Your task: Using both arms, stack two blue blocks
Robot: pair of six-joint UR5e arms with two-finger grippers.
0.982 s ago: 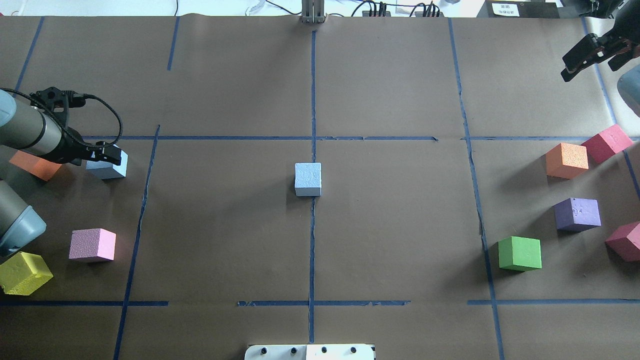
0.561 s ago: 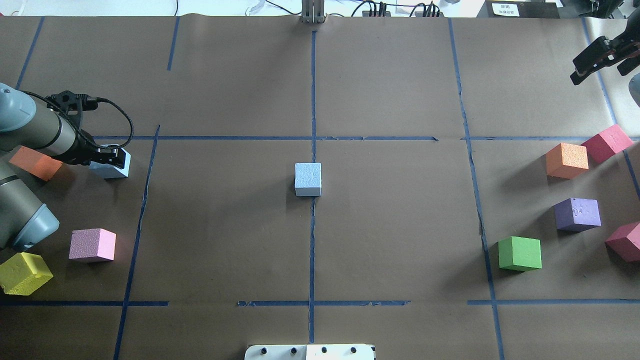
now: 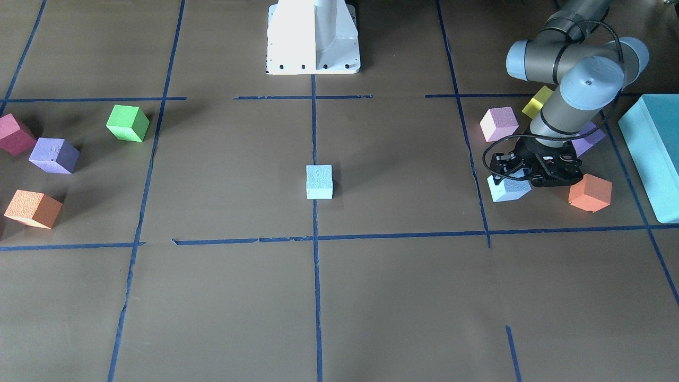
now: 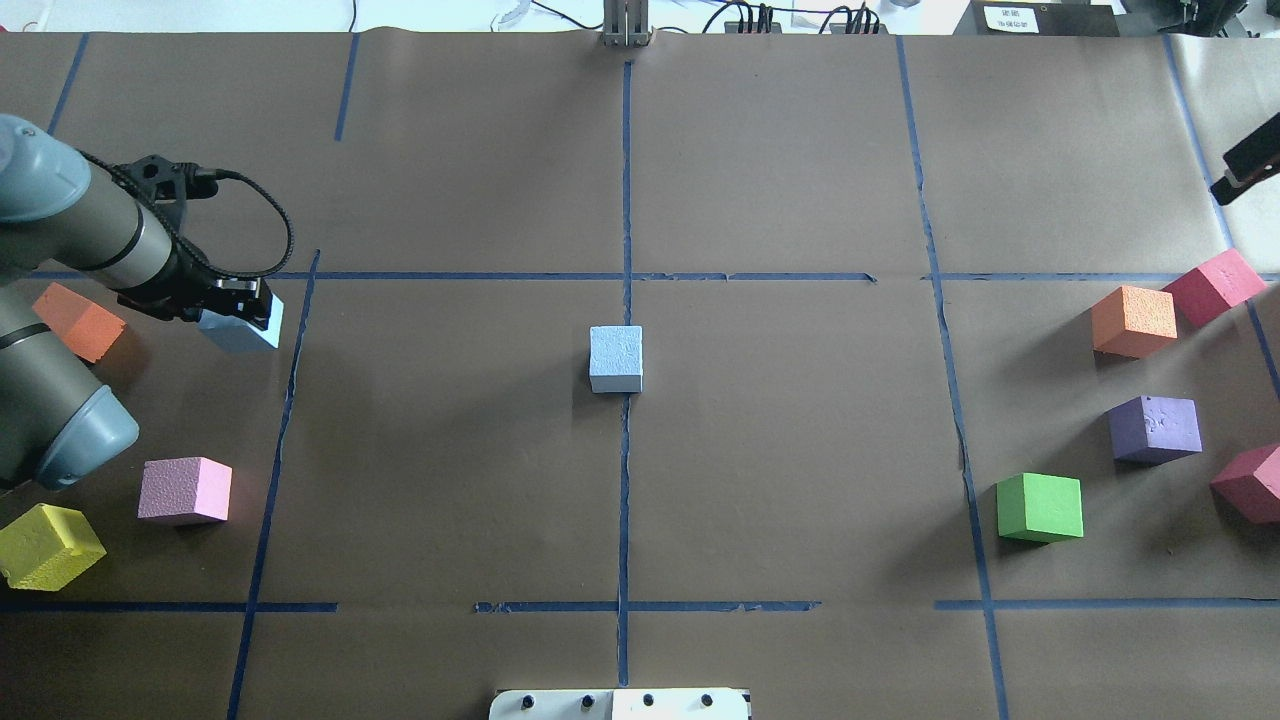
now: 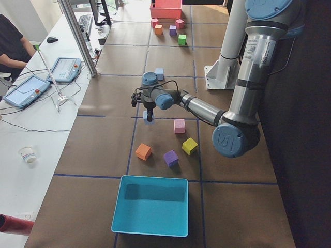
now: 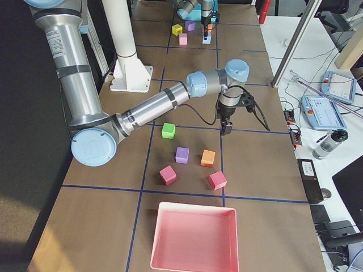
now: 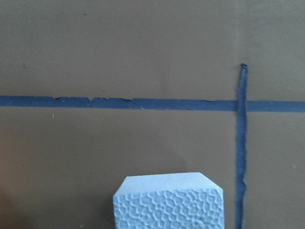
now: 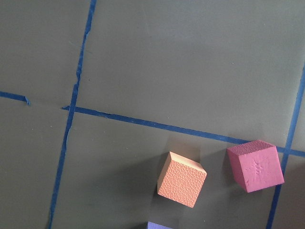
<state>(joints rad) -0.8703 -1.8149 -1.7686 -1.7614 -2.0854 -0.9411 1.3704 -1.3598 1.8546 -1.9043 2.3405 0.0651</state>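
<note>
Pale blue foam sits between the left jaws, which are closed on one of the two blue blocks, the held block [image 4: 245,333]. My left wrist camera shows its grainy face at the bottom of the picture, with bare brown paper beyond. From the front it looks tipped a little and just off the tabletop [image 4: 450,480], though I cannot be sure it is clear. The left arm [image 4: 95,240] reaches in from the robot's left edge. An orange cube [image 4: 78,322] lies near the jaws on the outer side, and a pink cube [image 4: 185,490] and a yellow cube [image 4: 48,545] lie nearer the base.

The other blue block, the centre block [image 4: 616,358], stands alone on the middle tape line [image 4: 626,180]. It is flat, square to the line and well apart from everything else. From the left jaws it lies toward the robot's right, across open paper, and slightly closer to the robot. As a cube it has no long axis to match, only faces to square up. The held block looks turned a little against it.

The right jaws show as a black sliver at the far right edge of the overhead view, and they are open. The right arm [image 6: 164,102] ends farther from the centre block than the left, so I judge the left arm carries and places.
</note>
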